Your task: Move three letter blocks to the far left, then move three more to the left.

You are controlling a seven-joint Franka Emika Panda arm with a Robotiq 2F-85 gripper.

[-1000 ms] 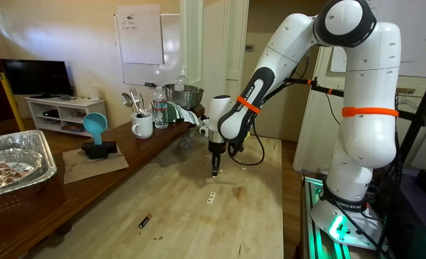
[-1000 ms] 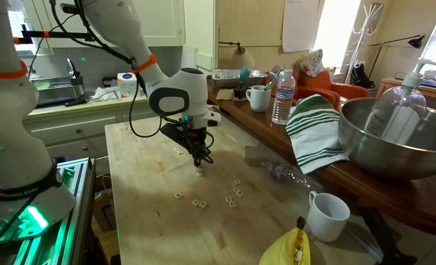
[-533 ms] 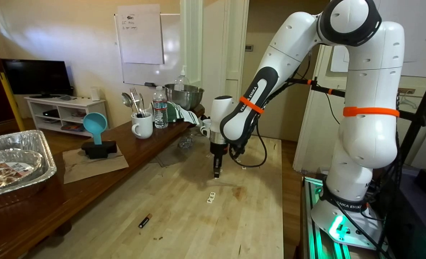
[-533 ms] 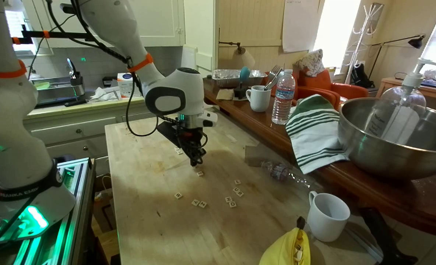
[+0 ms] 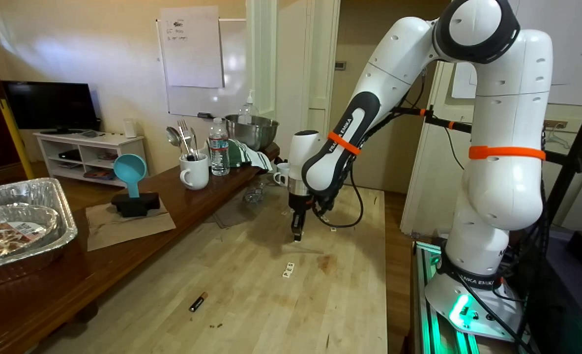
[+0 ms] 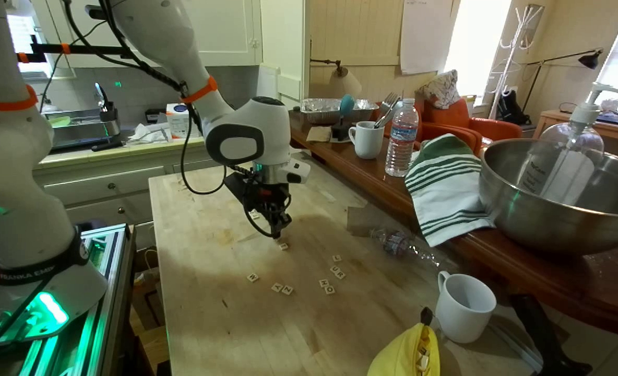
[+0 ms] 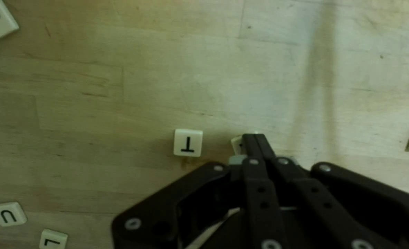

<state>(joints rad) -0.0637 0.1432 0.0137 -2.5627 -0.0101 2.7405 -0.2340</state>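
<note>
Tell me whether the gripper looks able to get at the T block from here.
Probably yes: the T block lies face up near the shut gripper, with nothing covering it. A partly hidden block peeks out at the gripper tip on that side, so lifting over it first seems wise.

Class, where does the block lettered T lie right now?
In the wrist view, the T block lies left of the tip of the end effector, nearest a partly hidden letter block.

The robot forearm reads FRANKA EMIKA. Letter tiles show T, Y, U and L; further tiles show W, N, H, O; a tile row reads P, E and, less surely, G.
</note>
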